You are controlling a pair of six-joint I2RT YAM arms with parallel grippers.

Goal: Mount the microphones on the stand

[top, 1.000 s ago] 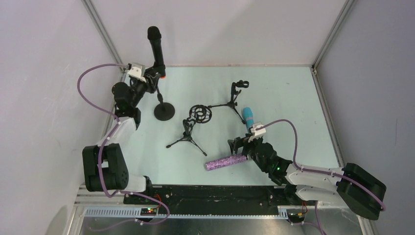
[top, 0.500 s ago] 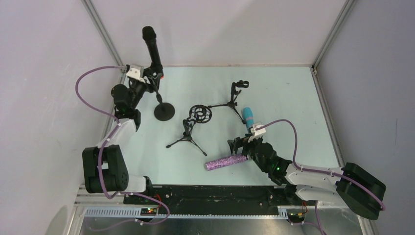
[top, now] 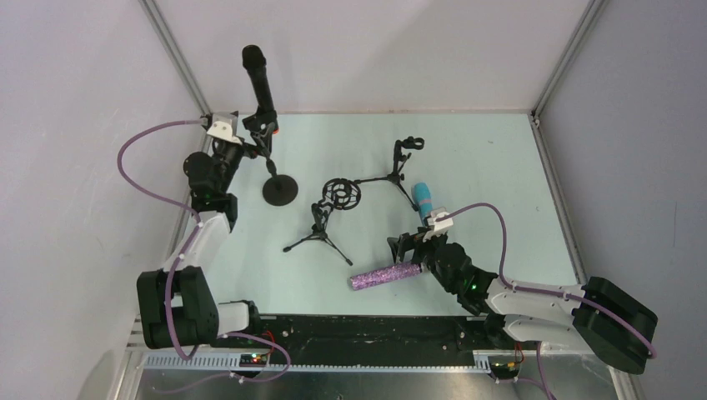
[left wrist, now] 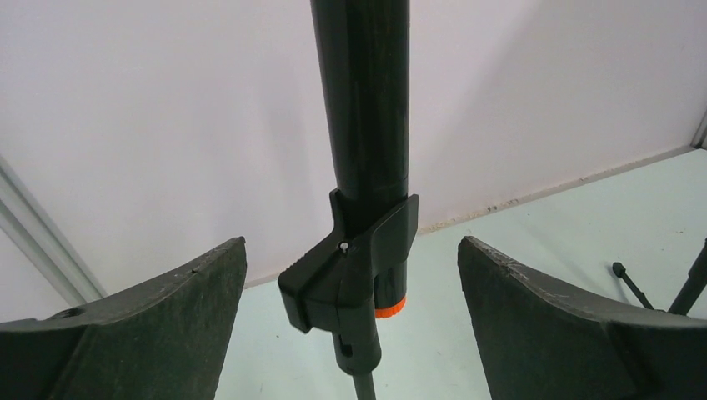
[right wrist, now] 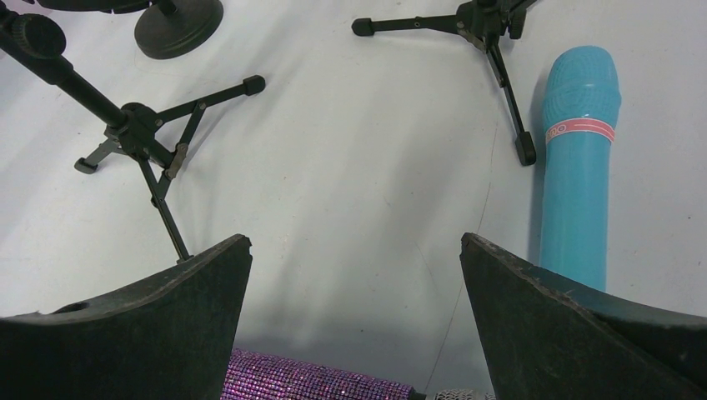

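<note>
Tabletop (right wrist: 358, 192) under blue microphone (right wrist: 578, 175), pink band (right wrist: 579, 130) wrist-view only

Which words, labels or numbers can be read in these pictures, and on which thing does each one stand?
No text can be read.
The pink band on the blue microphone: small white marks, too blurred to read.
The black microphone and the purple microphone: no writing visible.

Left gripper (left wrist: 352, 248) has drawn back toward the left wall, off the black microphone (top: 260, 83). The microphone's head has shifted slightly left since release; it sits in the stand's clip (left wrist: 348, 265).
</note>
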